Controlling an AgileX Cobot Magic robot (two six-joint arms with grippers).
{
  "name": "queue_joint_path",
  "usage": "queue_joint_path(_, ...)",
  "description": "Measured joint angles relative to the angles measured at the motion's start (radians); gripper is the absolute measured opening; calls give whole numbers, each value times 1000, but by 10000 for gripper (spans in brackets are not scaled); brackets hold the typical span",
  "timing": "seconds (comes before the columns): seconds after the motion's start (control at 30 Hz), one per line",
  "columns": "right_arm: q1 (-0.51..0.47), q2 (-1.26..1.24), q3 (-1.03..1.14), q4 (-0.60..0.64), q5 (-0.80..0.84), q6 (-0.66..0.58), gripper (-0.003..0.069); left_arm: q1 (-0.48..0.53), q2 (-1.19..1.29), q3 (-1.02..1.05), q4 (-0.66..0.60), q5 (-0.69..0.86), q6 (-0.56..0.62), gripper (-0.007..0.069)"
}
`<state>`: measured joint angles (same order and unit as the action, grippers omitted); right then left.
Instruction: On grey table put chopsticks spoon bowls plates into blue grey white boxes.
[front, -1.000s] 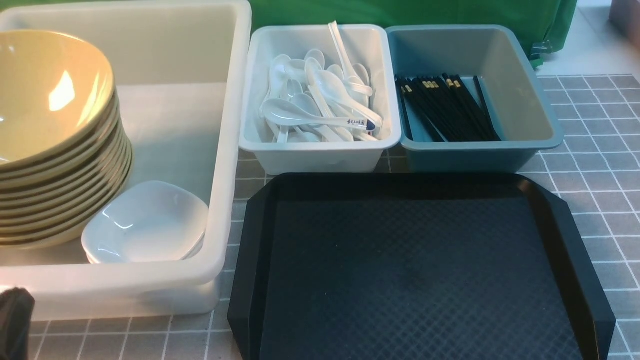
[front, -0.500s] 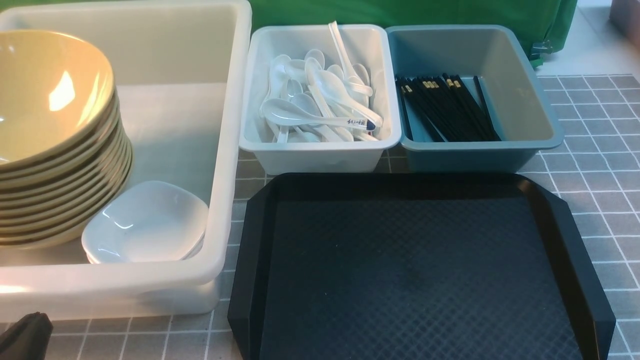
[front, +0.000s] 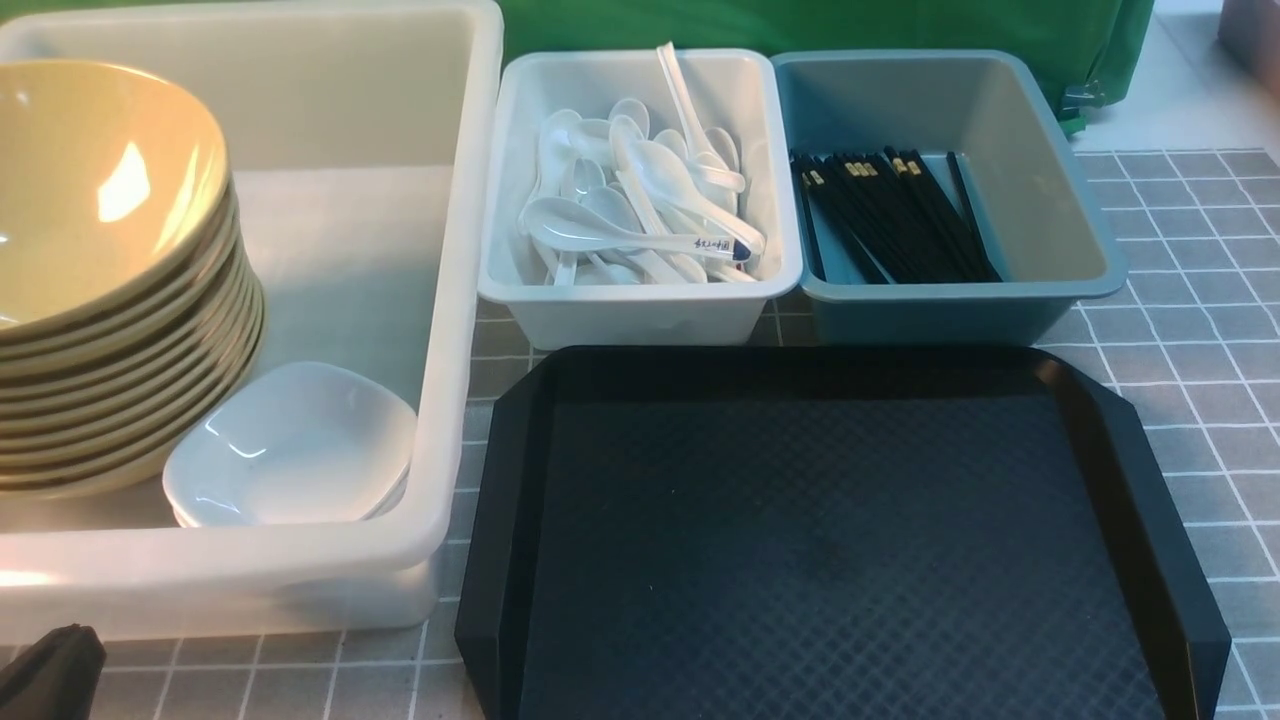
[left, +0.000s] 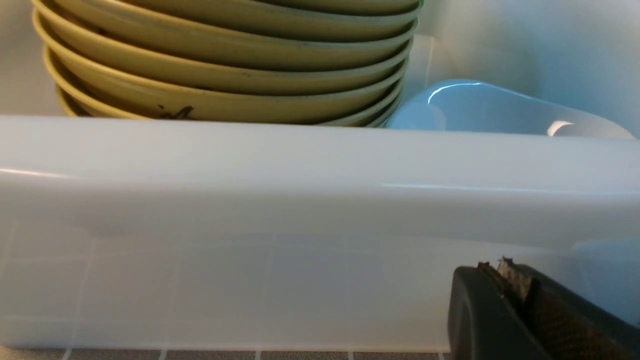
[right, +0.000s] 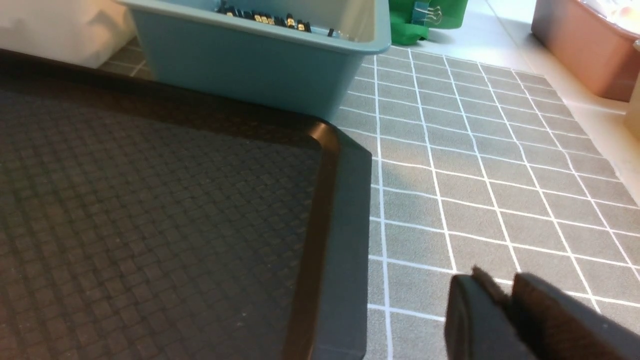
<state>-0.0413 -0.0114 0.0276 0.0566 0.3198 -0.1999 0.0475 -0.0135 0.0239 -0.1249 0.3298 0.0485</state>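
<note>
A stack of tan bowls (front: 100, 290) and small white plates (front: 295, 450) sit in the large white tub (front: 440, 330). The blue-marked spoon (front: 640, 240) lies on plain white spoons in the pale bin (front: 640, 310). Black chopsticks (front: 890, 215) lie in the blue-grey bin (front: 1050, 250). My left gripper (front: 55, 670) is shut and empty, low by the tub's front wall; the left wrist view shows it (left: 495, 267) against that wall (left: 250, 200), with the bowls (left: 225, 65) and a plate (left: 490, 107) beyond. My right gripper (right: 492, 280) is part open, empty, over the grey table (right: 500, 175).
A black textured tray (front: 830, 540) lies bare in front of the two small bins; its corner (right: 340, 200) is beside my right gripper. Green cloth (front: 800, 25) hangs behind the bins. A brown bin (right: 585, 45) stands off to the far right.
My left gripper dropped lower and shifted slightly right at the lower left corner between one second and half a second ago. Since then nothing has moved.
</note>
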Motion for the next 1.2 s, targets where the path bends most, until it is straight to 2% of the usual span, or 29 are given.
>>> queue_joint_path(1.2, 0, 0, 0, 0, 0, 0, 167, 0, 0, 0, 0, -1, 0, -8)
